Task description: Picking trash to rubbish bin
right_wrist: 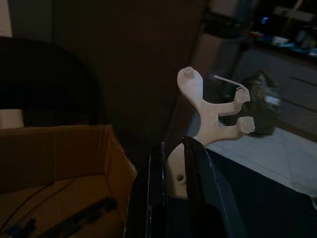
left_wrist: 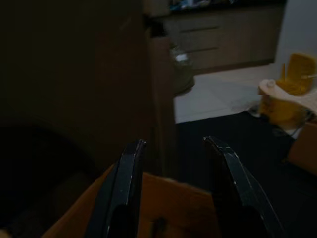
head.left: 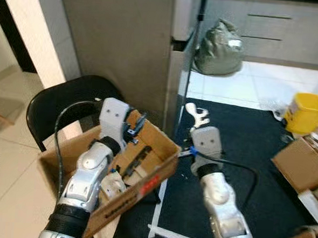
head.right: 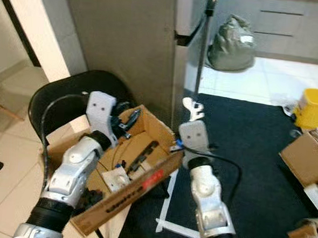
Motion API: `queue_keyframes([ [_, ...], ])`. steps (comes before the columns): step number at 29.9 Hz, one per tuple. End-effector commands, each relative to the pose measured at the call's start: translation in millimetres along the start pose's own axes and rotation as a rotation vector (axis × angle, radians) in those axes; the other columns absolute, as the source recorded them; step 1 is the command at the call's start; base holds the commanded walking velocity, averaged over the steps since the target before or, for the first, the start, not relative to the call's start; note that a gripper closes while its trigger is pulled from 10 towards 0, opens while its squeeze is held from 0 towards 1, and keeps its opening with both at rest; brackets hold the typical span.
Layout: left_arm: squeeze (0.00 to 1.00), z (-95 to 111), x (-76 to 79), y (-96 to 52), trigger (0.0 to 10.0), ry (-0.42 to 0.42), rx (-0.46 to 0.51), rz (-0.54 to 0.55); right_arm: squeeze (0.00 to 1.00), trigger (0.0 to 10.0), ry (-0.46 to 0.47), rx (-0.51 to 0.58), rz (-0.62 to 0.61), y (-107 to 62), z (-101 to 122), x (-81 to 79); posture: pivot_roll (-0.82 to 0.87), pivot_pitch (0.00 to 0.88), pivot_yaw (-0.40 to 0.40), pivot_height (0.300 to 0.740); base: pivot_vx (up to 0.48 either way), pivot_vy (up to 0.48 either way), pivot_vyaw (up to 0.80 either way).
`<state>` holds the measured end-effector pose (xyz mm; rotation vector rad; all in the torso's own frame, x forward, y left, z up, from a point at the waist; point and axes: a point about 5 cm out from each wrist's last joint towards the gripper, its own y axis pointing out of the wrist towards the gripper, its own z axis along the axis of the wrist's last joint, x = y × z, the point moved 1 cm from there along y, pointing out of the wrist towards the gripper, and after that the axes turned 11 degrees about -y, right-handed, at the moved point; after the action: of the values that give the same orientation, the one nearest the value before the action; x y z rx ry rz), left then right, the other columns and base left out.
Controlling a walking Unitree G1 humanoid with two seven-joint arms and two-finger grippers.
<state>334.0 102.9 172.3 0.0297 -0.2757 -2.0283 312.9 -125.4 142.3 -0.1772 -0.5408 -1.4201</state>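
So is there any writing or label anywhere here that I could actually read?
Cardboard box: a red mark and dark print on its front wall, too blurred to read.
Bin bag: a pale label, too small to read.
White plastic piece in the right gripper: no writing.

Red, unreadable print on cardboard box (head.left: 144,189).

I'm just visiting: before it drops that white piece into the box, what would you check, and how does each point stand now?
1. Right gripper shut on the white plastic piece: ok.
2. Piece over the cardboard box: not ok, it is beside the box, above the dark mat.
3. Box top open: ok.
4. Left gripper out of the way: not ok, it is open over the box.
5. Room left in the box among the items inside: cannot tell.
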Motion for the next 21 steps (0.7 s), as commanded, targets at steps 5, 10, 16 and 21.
queue_keyframes([
  [5,0.0,-3,0.1,-1.2,10.0,-0.001,-0.019,-0.004,0.0,10.0,0.025,-0.01,-0.018,-1.4,-3,1.9,-0.03,0.066,0.061,0.74,0.383,0.0,0.48],
  [10,0.0,-4,-0.7,-0.8,10.0,0.006,-0.024,0.01,0.0,10.0,0.023,-0.032,-0.011,-2.6,-7,1.1,-0.03,0.069,0.062,0.74,0.203,0.0,0.0],
  [16,0.0,-7,-1.8,-1.8,10.0,0.015,-0.038,0.012,0.0,10.0,0.021,-0.043,-0.016,-3.1,-11,4.8,-0.03,0.074,0.062,0.74,0.0,0.0,0.0],
  [21,0.0,-7,-1.8,-1.9,10.0,0.015,-0.04,0.013,0.0,10.0,0.019,-0.048,-0.019,-2.9,-12,7.1,-0.03,0.077,0.061,0.74,0.0,0.0,0.0],
])
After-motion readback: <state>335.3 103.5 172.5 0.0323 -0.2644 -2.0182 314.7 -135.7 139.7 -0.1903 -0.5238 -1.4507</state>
